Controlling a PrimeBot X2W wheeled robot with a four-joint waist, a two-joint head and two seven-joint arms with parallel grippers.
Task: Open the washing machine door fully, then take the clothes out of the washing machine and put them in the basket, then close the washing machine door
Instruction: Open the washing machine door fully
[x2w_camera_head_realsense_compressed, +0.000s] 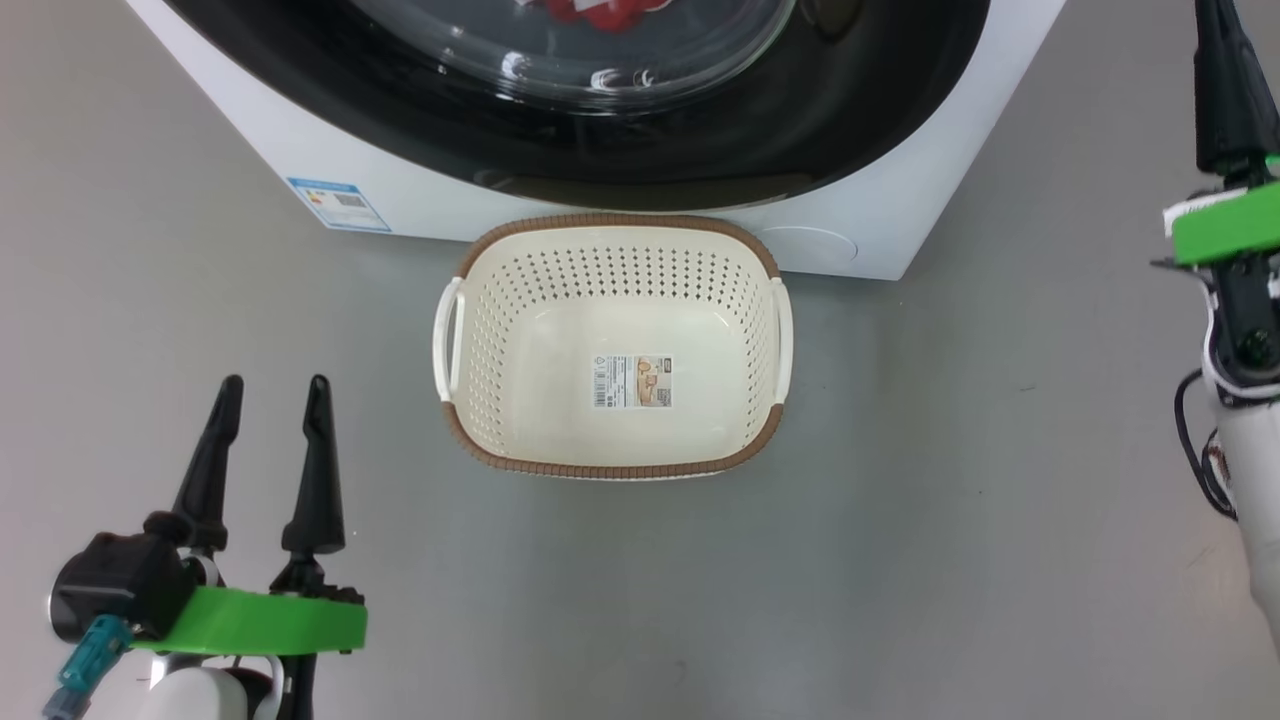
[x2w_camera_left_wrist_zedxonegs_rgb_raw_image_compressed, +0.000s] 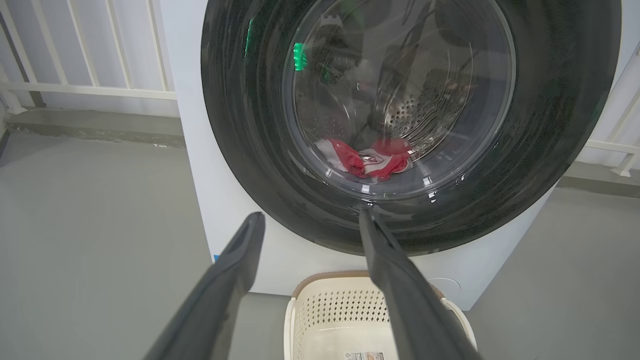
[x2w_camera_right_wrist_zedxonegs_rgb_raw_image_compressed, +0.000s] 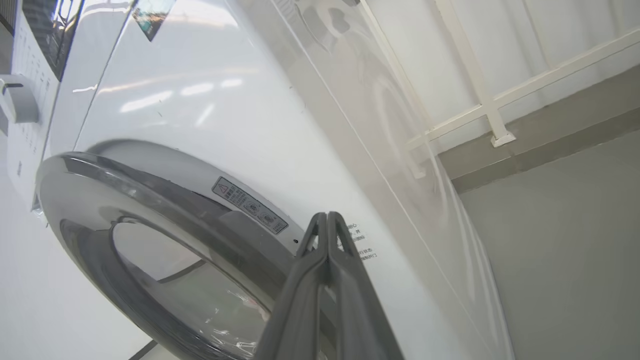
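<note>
The washing machine (x2w_camera_head_realsense_compressed: 400, 190) stands at the top of the head view, and its door (x2w_camera_head_realsense_compressed: 700, 150), a black ring around a glass bowl, lies closed against the front. Red and white clothes (x2w_camera_left_wrist_zedxonegs_rgb_raw_image_compressed: 372, 159) lie in the drum behind the glass. The cream basket (x2w_camera_head_realsense_compressed: 610, 222) sits with nothing in it on the floor right before the machine. My left gripper (x2w_camera_head_realsense_compressed: 275, 395) hangs open and holds nothing at the lower left, pointing at the door (x2w_camera_left_wrist_zedxonegs_rgb_raw_image_compressed: 240, 100) from a distance. My right gripper (x2w_camera_right_wrist_zedxonegs_rgb_raw_image_compressed: 327, 216) is shut on nothing, its tips close to the door's rim (x2w_camera_right_wrist_zedxonegs_rgb_raw_image_compressed: 150, 185) at the machine's right side.
Grey floor spreads on both sides of the basket. A white railing (x2w_camera_left_wrist_zedxonegs_rgb_raw_image_compressed: 75, 90) on a low kerb runs behind the machine on both sides. A blue label (x2w_camera_head_realsense_compressed: 338, 203) marks the machine's lower left corner.
</note>
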